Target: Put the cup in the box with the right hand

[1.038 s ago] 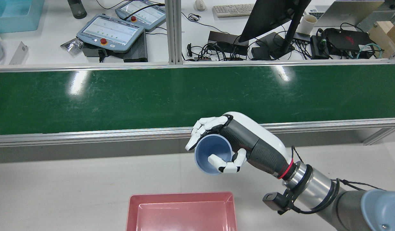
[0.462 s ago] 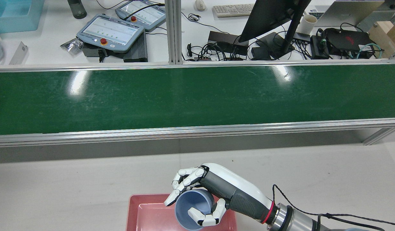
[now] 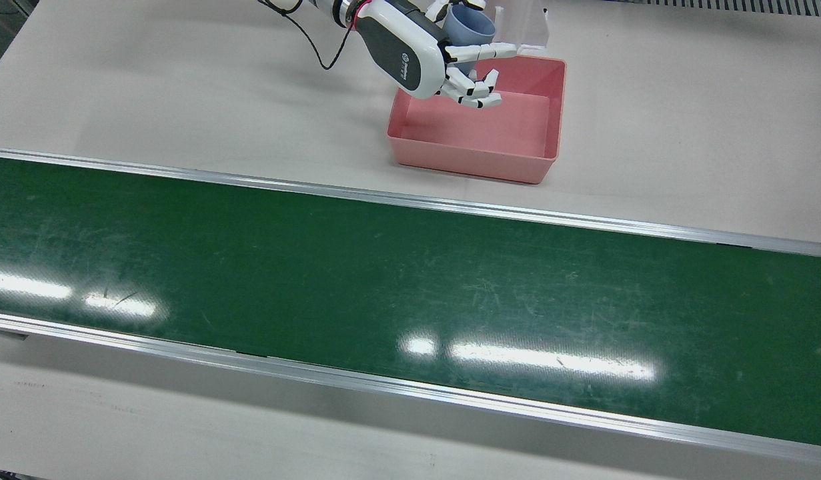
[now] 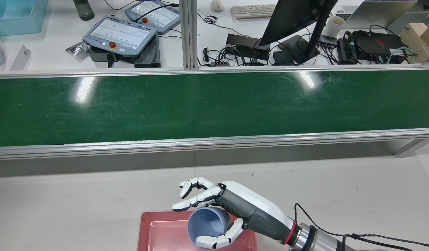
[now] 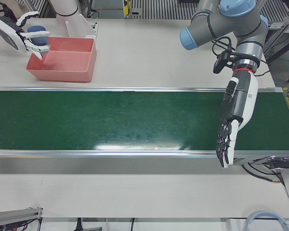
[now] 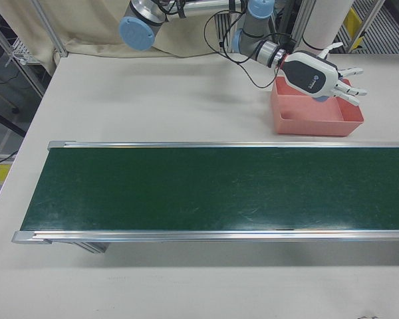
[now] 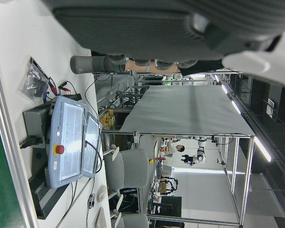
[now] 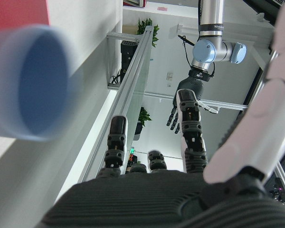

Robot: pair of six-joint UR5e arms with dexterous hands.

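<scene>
A blue cup (image 4: pixel 204 223) lies on its side against the palm of my right hand (image 4: pixel 242 209), over the right part of the pink box (image 4: pixel 158 226). The hand's fingers (image 4: pixel 191 195) are spread apart and no longer wrap the cup. The front view shows the cup (image 3: pixel 469 27) behind the open right hand (image 3: pixel 417 57), above the box (image 3: pixel 473 170). In the right hand view the cup (image 8: pixel 31 88) is blurred and apart from the fingers. My left hand (image 5: pixel 229 130) hangs open and empty, fingers pointing out nearly level, over the belt's end.
A long green conveyor belt (image 3: pixel 410 300) with metal rails crosses the station between the box and the operators' side. Beyond it in the rear view stands a desk with teach pendants (image 4: pixel 120 35), a monitor and cables. A white pedestal (image 5: pixel 70 14) stands behind the box.
My right hand carried the cup from near the belt's rail back to over the pink box, lowered it, and has now spread its fingers off the cup.
</scene>
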